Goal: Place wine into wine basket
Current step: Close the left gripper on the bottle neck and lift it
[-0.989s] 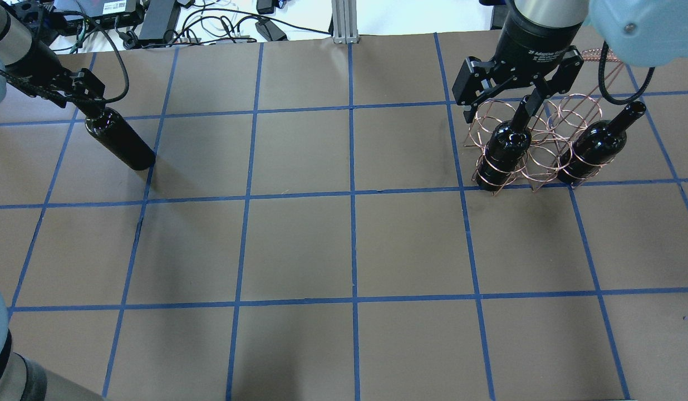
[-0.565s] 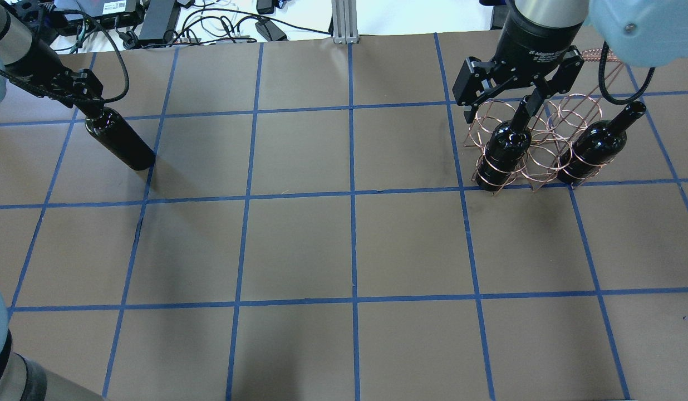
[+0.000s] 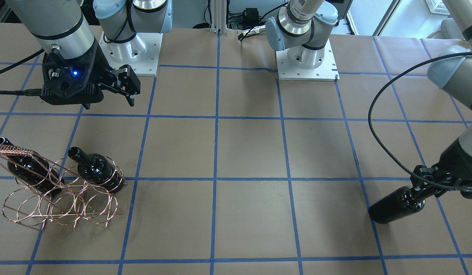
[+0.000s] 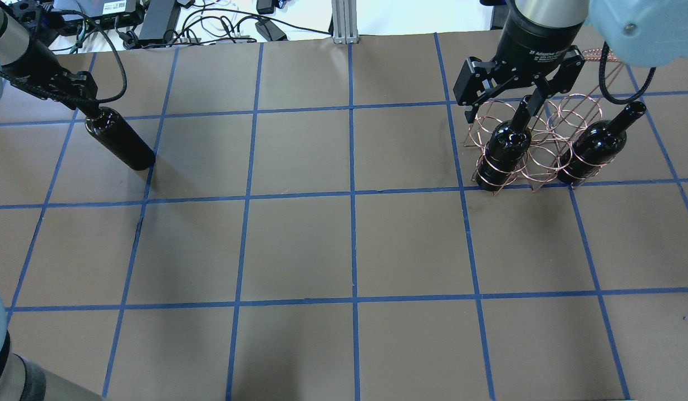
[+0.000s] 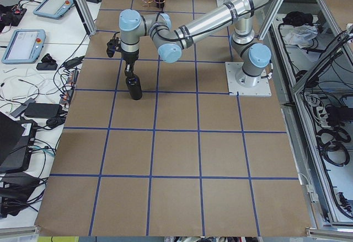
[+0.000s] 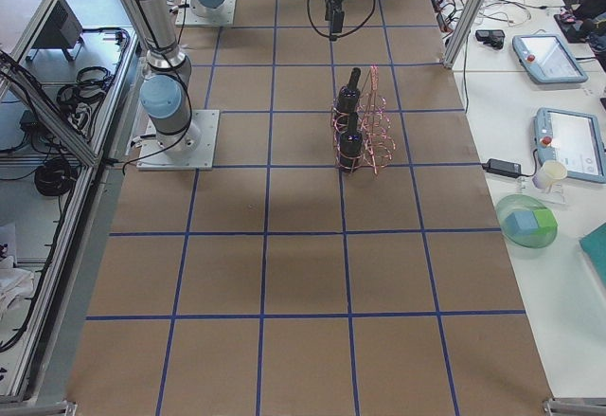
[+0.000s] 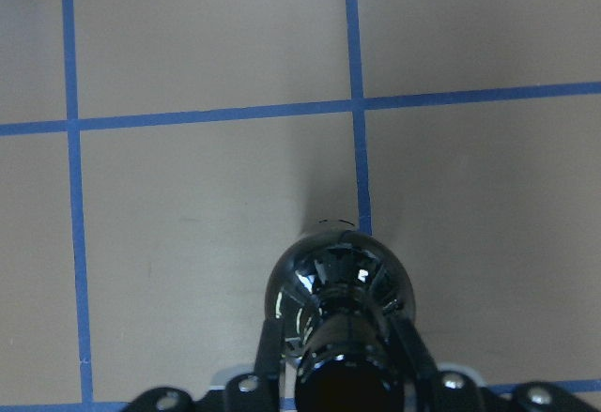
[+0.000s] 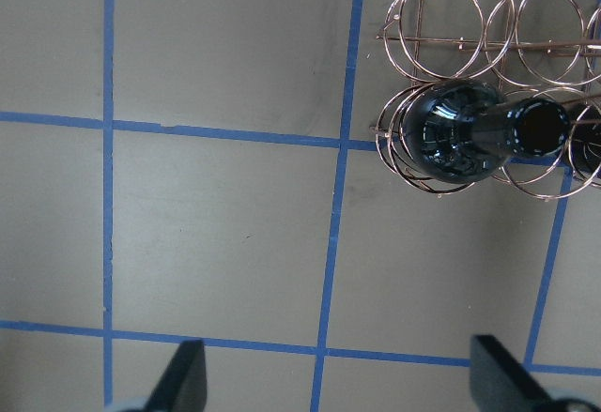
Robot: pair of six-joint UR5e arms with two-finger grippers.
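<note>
My left gripper is closing on the neck of a near-black wine bottle that stands upright at the table's far left. It also shows in the front view and the left wrist view, with a finger on each side of the neck. The copper wire wine basket stands at the far right with two more bottles in its hoops. My right gripper is open and empty above the basket's left bottle.
The brown table carries a blue tape grid. Cables and power boxes lie beyond its far edge. The arm bases stand at the robot's side. Tablets and a bowl sit on a side bench.
My left gripper has closed partway at the bottle's neck; the bottle's base has stayed put. My right gripper has barely moved and stays open.
</note>
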